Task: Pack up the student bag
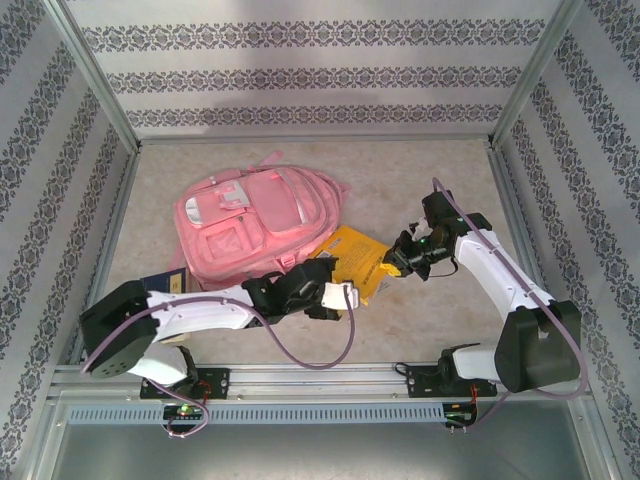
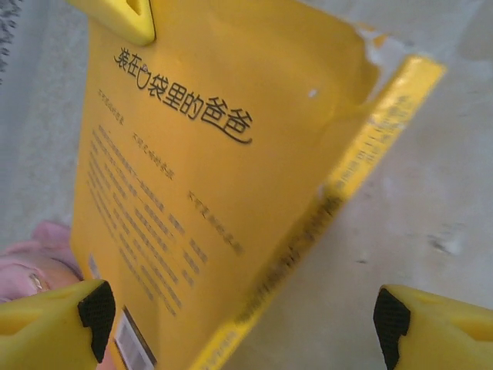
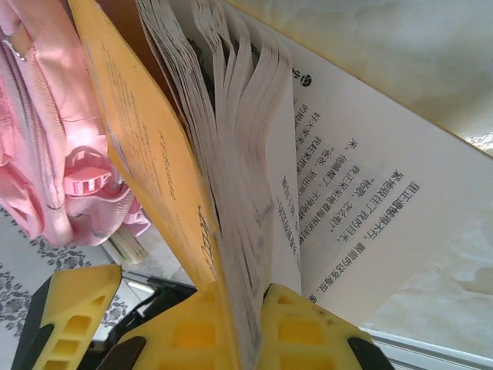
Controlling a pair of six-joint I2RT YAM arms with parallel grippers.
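The pink student bag lies flat on the table, left of centre, pockets up. A yellow book with Chinese print is tilted up beside the bag's right edge. My right gripper is shut on its far end. In the right wrist view the jaws clamp the cover and pages, which fan out above, with the bag to the left. My left gripper stands open at the book's near end. In the left wrist view its fingertips flank the back cover without touching it.
A dark blue book lies under my left arm near the bag's lower left corner. Metal frame rails and patterned walls enclose the table. Bare tabletop lies in front of the yellow book.
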